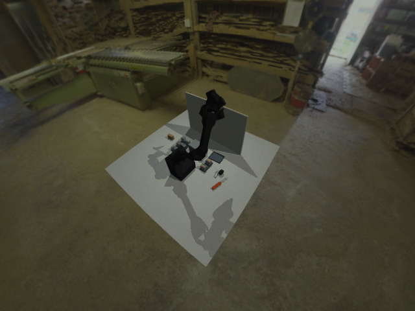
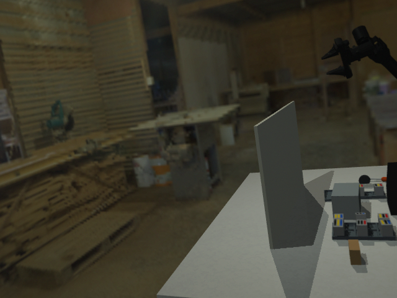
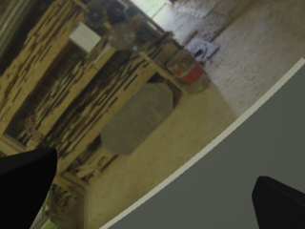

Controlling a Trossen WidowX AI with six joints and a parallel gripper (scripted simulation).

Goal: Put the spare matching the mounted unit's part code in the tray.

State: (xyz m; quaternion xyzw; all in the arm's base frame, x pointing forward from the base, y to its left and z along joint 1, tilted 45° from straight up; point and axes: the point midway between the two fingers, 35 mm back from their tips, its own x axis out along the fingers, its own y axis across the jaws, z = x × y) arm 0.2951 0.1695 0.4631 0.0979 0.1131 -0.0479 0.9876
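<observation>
At the lower right of the exterior frame, a small brown rectangular block (image 1: pixel 170 136) (image 2: pixel 354 252) lay on the white worktop (image 1: pixel 133 172) (image 2: pixel 221 250). Just beyond, grey spare blocks with coloured markings (image 2: pixel 361 226) stood in a dark rack; which matched, I couldn't tell. Behind them came a grey box (image 2: pixel 345 200), then the dark, shallow tray (image 1: pixel 216 157) (image 2: pixel 327 195). Upper right, the black pincer (image 1: pixel 214 96) (image 2: pixel 324 66) (image 3: pixel 159 176) hung with fingers wide apart, holding nothing.

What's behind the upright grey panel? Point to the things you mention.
From the robot's side, the top view shows workshop floor, then timber shelves and a grey slab, past the upright grey panel (image 1: pixel 231 133) (image 2: pixel 281 179) (image 3: pixel 229 191). The strip of white table close behind its foot is covered by the panel, so anything low there cannot be seen.
</observation>
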